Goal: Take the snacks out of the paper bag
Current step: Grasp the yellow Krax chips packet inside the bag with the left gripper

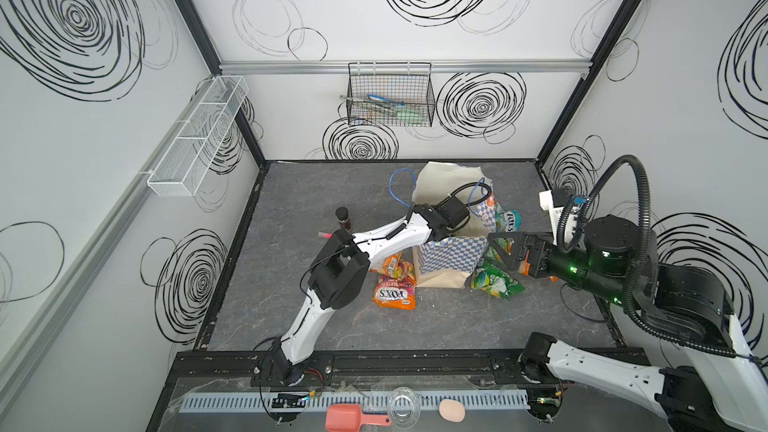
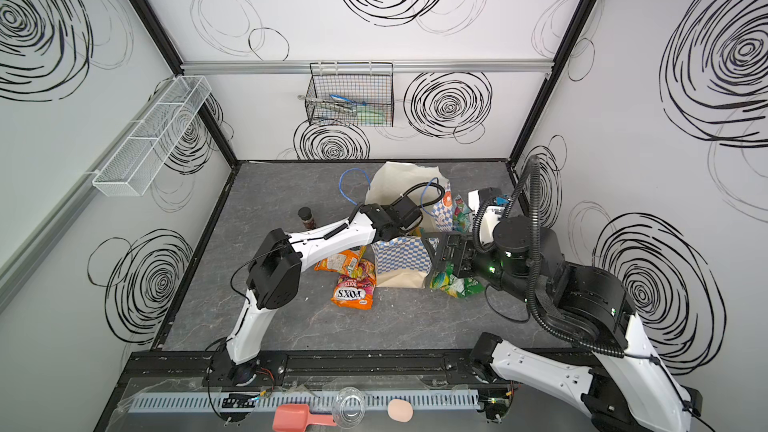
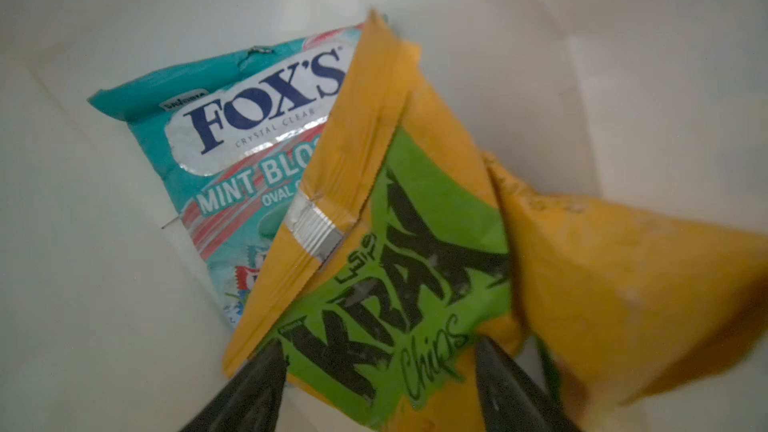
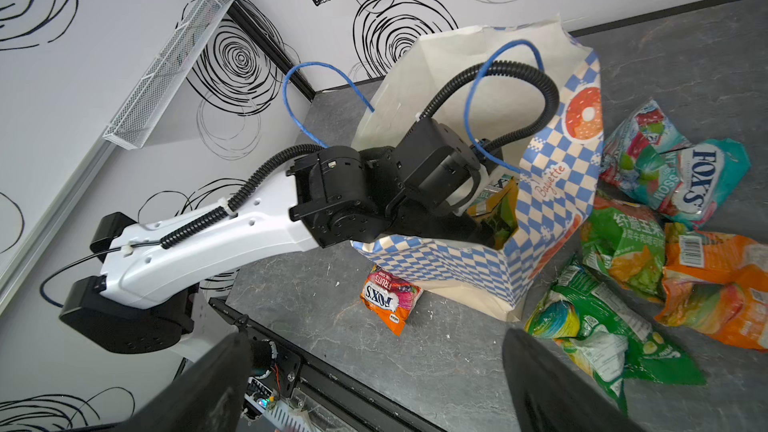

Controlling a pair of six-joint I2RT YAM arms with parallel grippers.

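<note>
Grey tabletop (image 1: 415, 326): left gripper (image 3: 380, 344) inside paper bag (image 1: 449, 255), jaws astride yellow-green packet (image 3: 395, 243).

White arm shells (image 1: 390, 238), black joints (image 1: 338, 270), ribbed black hoses (image 1: 646, 218), dark fingers (image 3: 249, 392).

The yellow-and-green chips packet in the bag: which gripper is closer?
Left. The left gripper is down inside the paper bag, open jaws right at the chips packet. The right gripper hangs open outside the bag, beside it.

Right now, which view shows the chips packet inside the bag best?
Left wrist: the chips packet is large in the frame, label readable. Right wrist shows only a sliver inside the bag. Both top views mostly hide it.
</note>
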